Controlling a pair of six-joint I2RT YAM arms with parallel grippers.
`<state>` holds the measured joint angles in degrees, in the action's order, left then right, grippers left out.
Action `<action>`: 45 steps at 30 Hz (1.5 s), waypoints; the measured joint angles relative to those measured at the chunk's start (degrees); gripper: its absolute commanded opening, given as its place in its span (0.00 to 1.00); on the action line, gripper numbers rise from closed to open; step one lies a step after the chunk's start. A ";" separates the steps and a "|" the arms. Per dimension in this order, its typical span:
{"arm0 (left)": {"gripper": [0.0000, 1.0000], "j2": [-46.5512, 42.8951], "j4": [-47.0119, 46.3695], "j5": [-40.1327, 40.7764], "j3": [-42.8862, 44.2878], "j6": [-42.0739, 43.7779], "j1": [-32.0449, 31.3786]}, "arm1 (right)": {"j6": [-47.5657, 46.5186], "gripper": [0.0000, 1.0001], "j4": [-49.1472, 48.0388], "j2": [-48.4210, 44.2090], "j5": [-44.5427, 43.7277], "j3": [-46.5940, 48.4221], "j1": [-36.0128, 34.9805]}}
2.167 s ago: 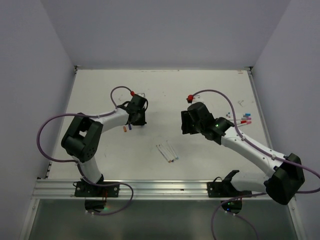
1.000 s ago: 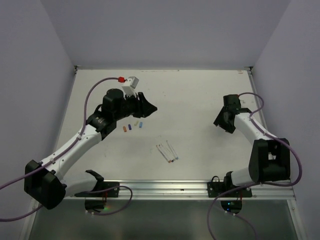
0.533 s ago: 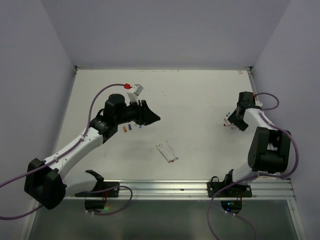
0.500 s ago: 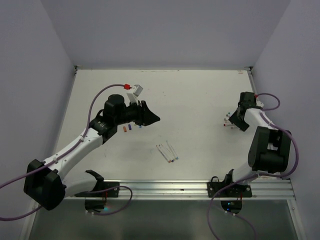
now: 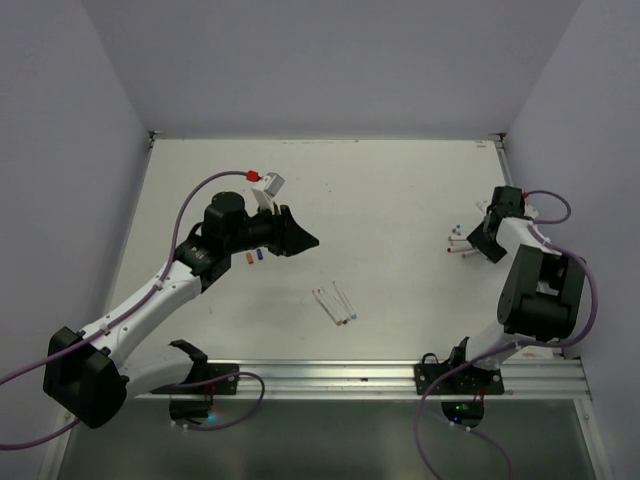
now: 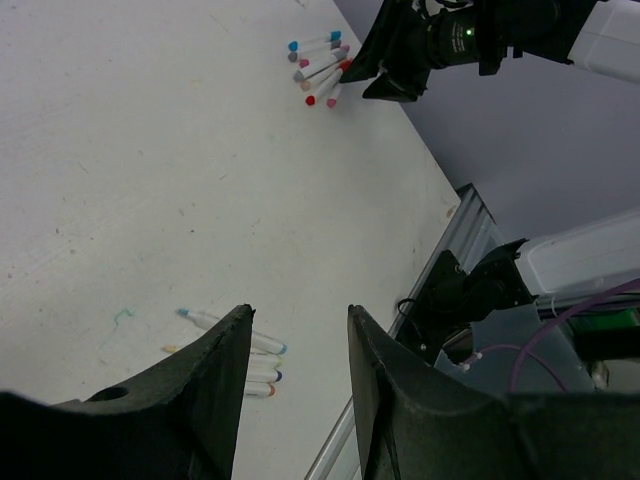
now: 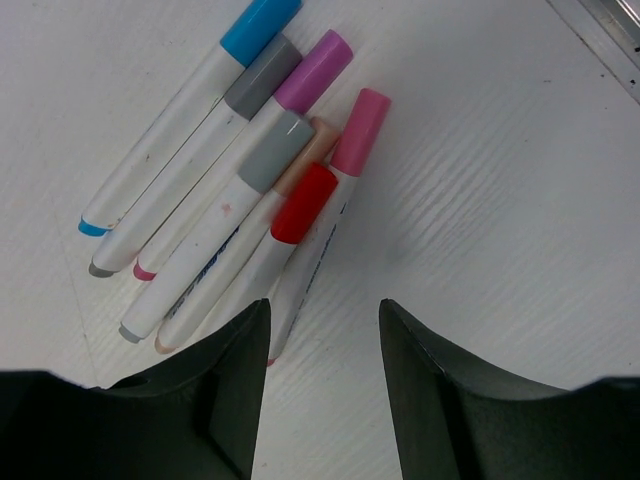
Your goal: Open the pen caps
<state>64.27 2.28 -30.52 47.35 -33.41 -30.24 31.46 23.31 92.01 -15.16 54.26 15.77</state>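
Note:
Several capped pens point(image 7: 215, 230) lie bunched in the right wrist view, white bodies with blue point(image 7: 258, 20), purple point(image 7: 312, 70), pink point(image 7: 360, 130), red point(image 7: 302, 203) and grey caps on them. My right gripper point(image 7: 320, 310) is open just above and beside them, empty; it also shows in the top view point(image 5: 484, 243). Loose pen caps point(image 5: 254, 256), orange and blue, lie on the table behind my left gripper point(image 5: 308, 240), which is open, empty and raised. The capped bunch also shows in the left wrist view point(image 6: 318, 75).
Several uncapped white pens point(image 5: 335, 305) lie side by side at the middle front, also in the left wrist view point(image 6: 235, 358). The white table point(image 5: 380, 190) ends at a metal rail point(image 5: 320, 375) in front and grey walls on three sides.
My right gripper has swung out to the far right and come down over the capped pens. My left arm has lifted off the loose caps and now points right, nearly still lately.

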 measured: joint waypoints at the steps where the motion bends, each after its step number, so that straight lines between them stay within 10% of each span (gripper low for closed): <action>1: 0.46 0.00 0.00 -0.11 0.00 0.02 -0.02 | 0.00 0.51 -0.28 0.26 0.26 0.00 -0.02; 13: 0.46 0.00 0.02 -0.31 0.00 0.04 -0.07 | 0.04 0.46 -1.97 3.98 0.98 -0.39 0.00; 24: 0.46 0.00 0.07 -0.33 0.00 0.00 -0.07 | 0.66 0.00 -5.57 2.95 -0.70 -2.67 0.04; 37: 0.48 0.57 2.93 -1.27 0.85 -0.59 -0.07 | 1.81 0.00 4.00 -25.05 -0.13 -12.00 -2.34; 45: 0.47 9.97 -4.37 -5.14 0.72 -7.10 -0.04 | -4.22 0.00 9.33 -28.76 9.07 0.09 -23.06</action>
<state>74.24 -2.09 -35.66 48.07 -40.51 -30.28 27.24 32.64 63.24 -6.09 54.35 -7.29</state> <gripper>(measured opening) 0.474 0.063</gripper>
